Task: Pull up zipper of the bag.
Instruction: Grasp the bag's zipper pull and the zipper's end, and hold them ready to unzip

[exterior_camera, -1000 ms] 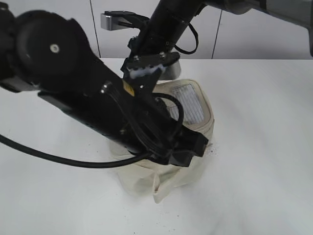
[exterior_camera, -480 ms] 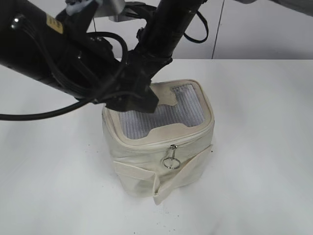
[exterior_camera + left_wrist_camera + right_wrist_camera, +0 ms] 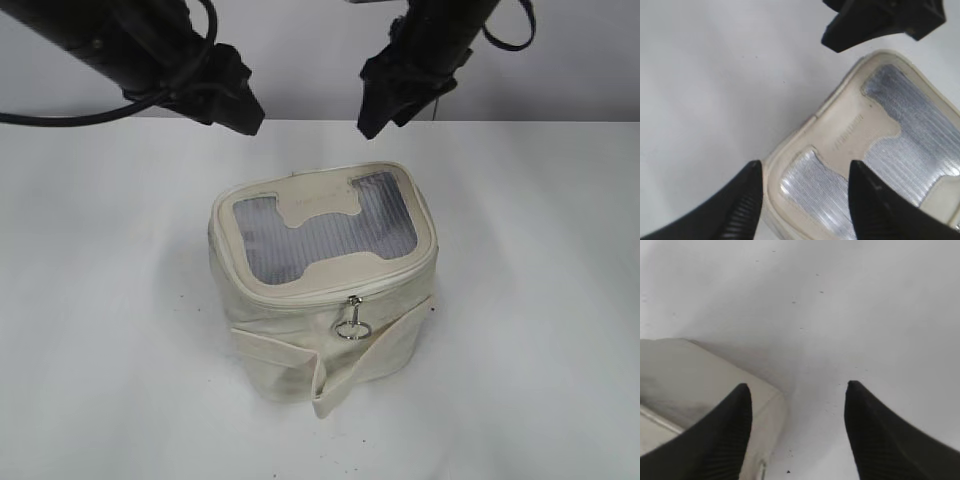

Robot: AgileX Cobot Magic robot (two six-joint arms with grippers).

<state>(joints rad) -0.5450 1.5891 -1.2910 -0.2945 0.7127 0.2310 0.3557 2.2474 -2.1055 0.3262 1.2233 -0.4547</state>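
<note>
Zipper (image 3: 300,299), a thin cream zip track circling the lid edge of the small boxy cream-white leatherette bag (image 3: 325,345), runs closed along the near side, where one small silver slider with a round wire ring pull (image 3: 352,327) hangs down the front face. That bag stands upright near the middle of the white tabletop (image 3: 540,300), its grey mesh lid panel (image 3: 385,215) facing up with a cream H-shaped patch (image 3: 327,225) across it. A loose cream strap (image 3: 365,365) droops across the near face, its end folded down toward the table. Both black arms hang above the far side, clear of the bag. The left gripper (image 3: 805,192) hovers over the far left lid corner, its two ribbed black fingers (image 3: 740,210) spread apart with nothing between them. The right gripper (image 3: 796,422) hovers beyond the far right corner, over the bag's edge and bare table, fingers (image 3: 880,440) likewise spread wide and empty. In the left wrist view the right gripper's dark tip shows above the far lid edge.
</note>
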